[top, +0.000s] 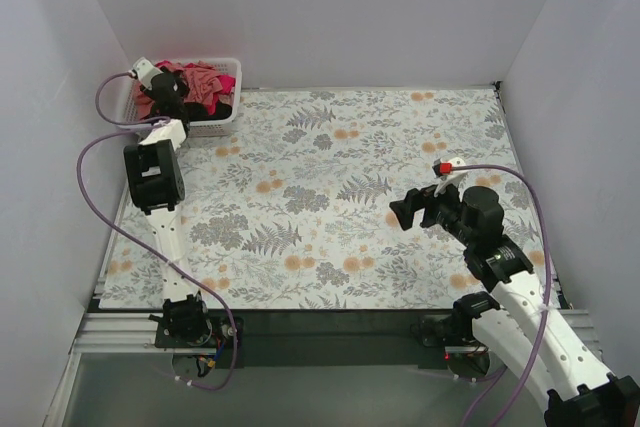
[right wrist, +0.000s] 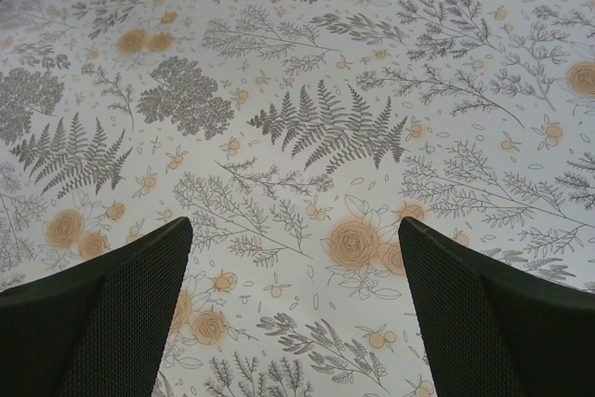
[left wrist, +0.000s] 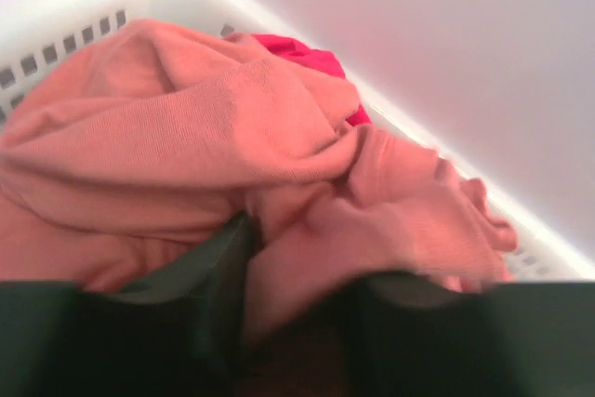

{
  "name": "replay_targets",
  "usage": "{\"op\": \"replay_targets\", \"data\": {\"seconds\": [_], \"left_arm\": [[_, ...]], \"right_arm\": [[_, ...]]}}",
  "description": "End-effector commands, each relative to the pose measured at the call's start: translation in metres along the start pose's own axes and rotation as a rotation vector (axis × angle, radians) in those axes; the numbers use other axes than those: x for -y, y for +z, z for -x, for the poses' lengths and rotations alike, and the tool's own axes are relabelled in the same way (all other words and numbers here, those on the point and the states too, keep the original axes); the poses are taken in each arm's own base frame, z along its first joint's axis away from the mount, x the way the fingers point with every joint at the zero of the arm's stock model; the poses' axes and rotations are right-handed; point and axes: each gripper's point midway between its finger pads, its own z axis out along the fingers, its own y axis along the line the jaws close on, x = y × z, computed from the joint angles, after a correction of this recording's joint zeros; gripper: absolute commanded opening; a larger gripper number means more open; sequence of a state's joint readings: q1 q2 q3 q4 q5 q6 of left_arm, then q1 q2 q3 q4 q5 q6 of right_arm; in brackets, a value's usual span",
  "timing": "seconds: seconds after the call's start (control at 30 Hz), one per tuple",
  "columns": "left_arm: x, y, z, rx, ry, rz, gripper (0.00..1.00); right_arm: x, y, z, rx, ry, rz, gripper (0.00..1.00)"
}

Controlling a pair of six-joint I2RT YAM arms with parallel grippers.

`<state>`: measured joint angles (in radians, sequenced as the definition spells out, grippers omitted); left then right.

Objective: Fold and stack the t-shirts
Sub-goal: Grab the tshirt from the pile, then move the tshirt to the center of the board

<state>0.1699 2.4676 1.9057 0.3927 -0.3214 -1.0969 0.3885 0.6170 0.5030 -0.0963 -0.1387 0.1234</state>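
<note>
Coral-red tee (left wrist: 214, 127): matte knit, crumpled in deep folds, heaped in white basket (left wrist: 84, 6) over crimson tee (left wrist: 302, 51). Likely soft, light and limp; best pinched at a raised fold. Left gripper (left wrist: 302, 271) sunk in cloth, clamped or not, cannot tell. Right gripper (right wrist: 296, 258) spread wide, empty, above floral table (right wrist: 307, 72).

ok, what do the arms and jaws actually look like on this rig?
Left arm and right arm: white links, black boxy joint housings, each trailing a loose lilac cable. The right wrist carries a small red tab. The jaws are dark tapered wedges with a fine mesh texture.
</note>
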Motion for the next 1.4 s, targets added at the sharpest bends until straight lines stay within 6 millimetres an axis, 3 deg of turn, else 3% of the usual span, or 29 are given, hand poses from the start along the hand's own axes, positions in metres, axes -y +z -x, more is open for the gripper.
{"op": "replay_targets", "data": {"seconds": [0.0,0.03,0.07,0.1,0.17,0.2,0.27,0.3,0.47,0.6,0.67,0.7,0.77,0.8,0.9,1.0,1.2,1.3,1.37], "left_arm": [[0.034,-0.006,0.059,0.091,-0.05,-0.152,0.3],[0.04,-0.011,0.067,0.105,-0.051,-0.181,0.07],[0.046,-0.016,0.076,0.12,-0.049,-0.203,0.0],[0.059,-0.026,0.102,0.152,-0.06,-0.238,0.0],[0.075,-0.037,0.13,0.17,-0.088,-0.272,0.0],[0.091,-0.051,0.158,0.197,-0.101,-0.325,0.0],[0.108,-0.068,0.188,0.227,-0.142,-0.381,0.0],[0.12,-0.084,0.217,0.263,-0.16,-0.42,0.0],[0.165,-0.132,0.268,0.25,-0.198,-0.584,0.0],[0.202,-0.189,0.301,0.23,-0.198,-0.724,0.0],[0.221,-0.217,0.301,0.188,-0.184,-0.808,0.0],[0.229,-0.238,0.315,0.197,-0.182,-0.844,0.0],[0.24,-0.265,0.318,0.17,-0.171,-0.903,0.0],[0.244,-0.289,0.331,0.177,-0.165,-0.95,0.0],[0.241,-0.328,0.353,0.182,-0.183,-0.973,0.0],[0.225,-0.348,0.367,0.203,-0.15,-0.901,0.0],[0.194,-0.374,0.373,0.241,-0.015,-0.787,0.0],[0.195,-0.389,0.355,0.199,0.05,-0.846,0.0],[0.205,-0.406,0.333,0.127,0.082,-0.929,0.0]], "right_arm": [[-0.011,0.001,0.015,-0.006,-0.016,0.055,0.98],[-0.012,0.003,0.012,-0.024,-0.012,0.062,0.98],[-0.015,0.004,0.01,-0.035,-0.008,0.081,0.98],[-0.017,0.004,0.009,-0.045,-0.003,0.092,0.98],[-0.022,0.006,0.003,-0.066,0.004,0.122,0.98],[-0.022,0.006,0.0,-0.077,0.013,0.125,0.98],[-0.024,0.006,-0.003,-0.088,0.021,0.134,0.98],[-0.025,0.004,-0.002,-0.083,0.024,0.137,0.98],[-0.032,-0.005,0.005,-0.055,0.024,0.165,0.98],[-0.036,-0.015,0.015,-0.012,0.022,0.172,0.98],[-0.037,-0.021,0.023,0.021,0.014,0.17,0.98],[-0.038,-0.024,0.027,0.035,0.009,0.168,0.98],[-0.038,-0.027,0.034,0.054,0.006,0.161,0.98],[-0.039,-0.03,0.036,0.061,0.002,0.162,0.98],[-0.042,-0.037,0.047,0.09,-0.024,0.176,0.98],[-0.044,-0.045,0.056,0.125,-0.045,0.176,0.98],[-0.046,-0.056,0.068,0.172,-0.071,0.173,0.98],[-0.046,-0.058,0.068,0.178,-0.074,0.172,0.98],[-0.044,-0.058,0.068,0.18,-0.074,0.16,0.98]]}}
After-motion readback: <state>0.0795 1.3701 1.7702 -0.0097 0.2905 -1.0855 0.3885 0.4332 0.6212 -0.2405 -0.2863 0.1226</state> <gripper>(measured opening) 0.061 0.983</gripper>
